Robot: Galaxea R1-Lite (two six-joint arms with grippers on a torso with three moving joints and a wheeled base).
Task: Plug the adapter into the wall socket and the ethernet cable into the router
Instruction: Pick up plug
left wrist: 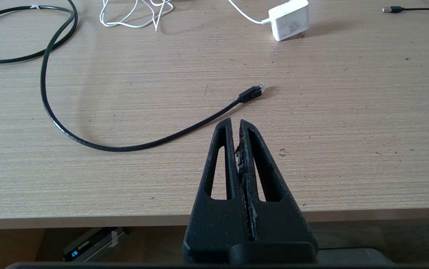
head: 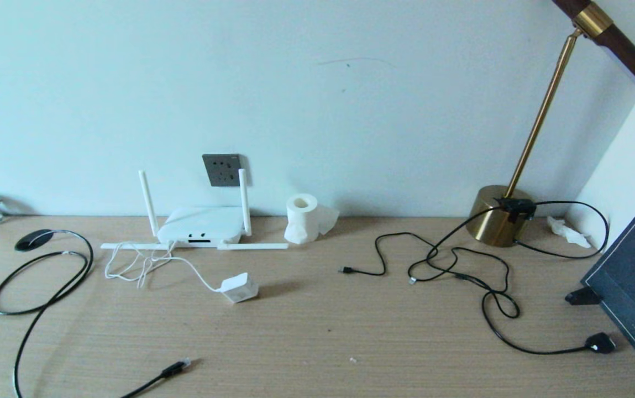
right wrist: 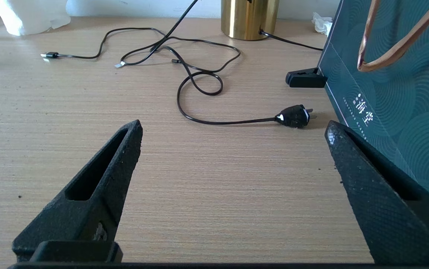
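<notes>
The white adapter (head: 240,287) lies on the desk in front of the router (head: 202,226), its thin white cord looped to the left; it also shows in the left wrist view (left wrist: 289,19). The dark grey wall socket (head: 222,169) sits on the wall behind the router. The black ethernet cable's clear-tipped plug (head: 178,367) rests near the desk's front left edge. My left gripper (left wrist: 235,121) is shut on nothing, hovering just short of that plug (left wrist: 253,92). My right gripper (right wrist: 233,129) stands open and empty over bare desk at the front right.
A tissue roll (head: 304,218) stands right of the router. A brass lamp base (head: 498,214) stands at the back right with thin black cables (head: 450,265) tangled before it, and a chunky black plug (right wrist: 295,116) lies near a dark green bag (right wrist: 397,74). The desk's front edge (left wrist: 87,220) is close.
</notes>
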